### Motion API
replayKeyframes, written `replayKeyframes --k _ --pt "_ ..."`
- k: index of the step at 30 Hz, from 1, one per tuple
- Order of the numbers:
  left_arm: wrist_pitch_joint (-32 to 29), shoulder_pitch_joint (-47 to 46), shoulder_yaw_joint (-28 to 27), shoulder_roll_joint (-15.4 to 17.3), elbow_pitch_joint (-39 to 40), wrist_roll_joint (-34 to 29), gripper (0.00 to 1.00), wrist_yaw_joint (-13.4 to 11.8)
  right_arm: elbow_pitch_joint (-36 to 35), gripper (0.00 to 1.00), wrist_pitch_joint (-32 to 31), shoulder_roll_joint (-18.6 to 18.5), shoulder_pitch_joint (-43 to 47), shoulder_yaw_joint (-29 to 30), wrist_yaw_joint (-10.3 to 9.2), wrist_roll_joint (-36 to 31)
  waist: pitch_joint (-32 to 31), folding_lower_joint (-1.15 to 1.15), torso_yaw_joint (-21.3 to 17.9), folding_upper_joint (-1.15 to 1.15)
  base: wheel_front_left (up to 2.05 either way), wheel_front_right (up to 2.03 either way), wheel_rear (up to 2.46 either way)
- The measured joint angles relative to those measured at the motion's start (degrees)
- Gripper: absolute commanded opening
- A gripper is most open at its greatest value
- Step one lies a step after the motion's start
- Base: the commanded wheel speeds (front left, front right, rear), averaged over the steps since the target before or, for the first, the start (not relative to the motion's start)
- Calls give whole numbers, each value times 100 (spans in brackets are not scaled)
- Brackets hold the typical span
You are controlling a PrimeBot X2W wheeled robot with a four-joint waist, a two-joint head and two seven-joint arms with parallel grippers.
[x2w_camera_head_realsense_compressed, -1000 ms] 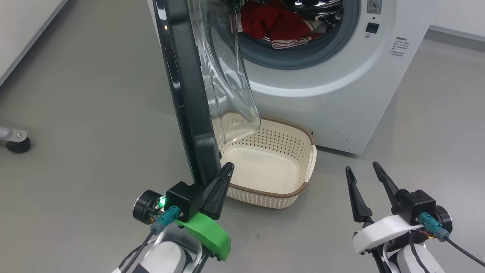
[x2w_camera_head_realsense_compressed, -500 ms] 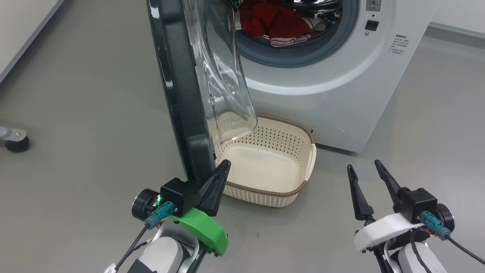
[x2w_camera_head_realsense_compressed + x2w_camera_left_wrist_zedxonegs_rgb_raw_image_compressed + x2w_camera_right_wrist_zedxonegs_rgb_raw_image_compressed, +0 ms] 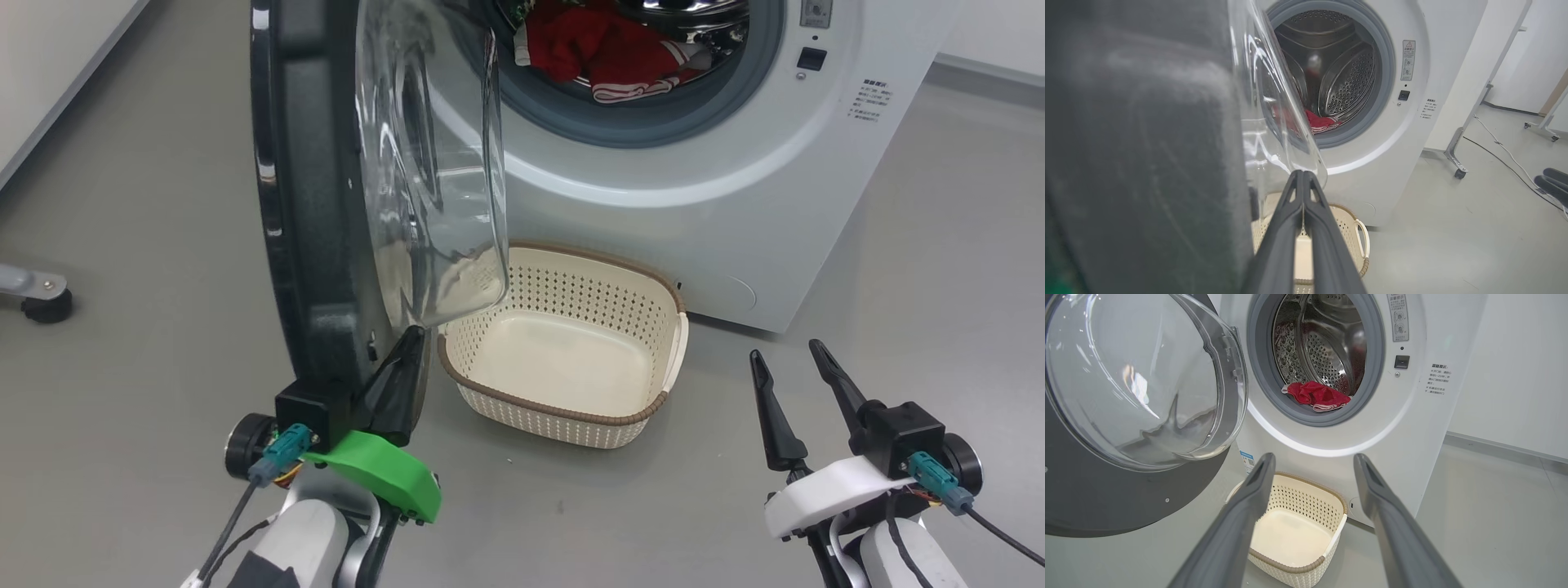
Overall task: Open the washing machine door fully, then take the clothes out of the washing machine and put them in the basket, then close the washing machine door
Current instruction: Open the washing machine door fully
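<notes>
left gripper [image 3: 412, 336]: fingers pinched together, nothing between them. It sits at the low near corner of the washing machine door [image 3: 314, 204], on the inner side, the one carrying the glass bowl [image 3: 424, 163]. Touching the dark rim or just beside it, can't tell which from the head view. In the left wrist view the door's face is hard up on the left of the fingers. My read: a push with the side of the claw, not a grip.

Key relation: the door stands upright, roughly edge-on to the head camera, hinged left of the drum [image 3: 1327, 347]. The door lies left of the claw, so any further swing goes left and far. It looks well open, but I'd judge it isn't at its stop.

right gripper [image 3: 785, 351]: jaws apart, empty, low at near right, fingers pointing far toward the washing machine [image 3: 735, 204].

clothes [image 3: 604, 49]: red with white stripe trim, heaped at the drum's bottom front, against the grey seal [image 3: 571, 122]. They lie far, up and a little left of the right claw, and the heap's long axis runs left-right. The right arm looks nearer with an open line in. The left arm has the door bowl in its way.

basket [image 3: 555, 429]: on the floor [image 3: 163, 245] just beside the machine's front, below the drum mouth, between the two claws. No clothes in it yet.

Writing: no brand readable. The warning sticker [image 3: 1408, 59] right of the drum mouth has a red triangle, text too small. The small print [image 3: 1437, 379] below and right of it is illegible. The blue sticker [image 3: 1245, 455] sits low left on the front, also illegible.
</notes>
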State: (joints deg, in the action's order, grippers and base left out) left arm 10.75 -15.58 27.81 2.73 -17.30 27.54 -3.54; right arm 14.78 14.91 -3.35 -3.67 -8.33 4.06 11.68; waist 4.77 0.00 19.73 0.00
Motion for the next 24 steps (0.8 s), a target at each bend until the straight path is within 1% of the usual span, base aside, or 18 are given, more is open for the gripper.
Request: replayKeyframes --k 10,17,24 --pt "174 35 -692 230 -170 187 0 -172 -24 100 0 11 2 29 42 -34 -42 0 43 0 0 0 0" --pt "244 35 -1177 459 -331 264 0 -222 -109 100 1 15 2 41 58 -38 -35 0 42 0 0 0 0" --pt "267 16 -1641 576 -519 388 0 -224 -127 100 1 19 2 34 92 -88 17 0 29 0 0 0 0"
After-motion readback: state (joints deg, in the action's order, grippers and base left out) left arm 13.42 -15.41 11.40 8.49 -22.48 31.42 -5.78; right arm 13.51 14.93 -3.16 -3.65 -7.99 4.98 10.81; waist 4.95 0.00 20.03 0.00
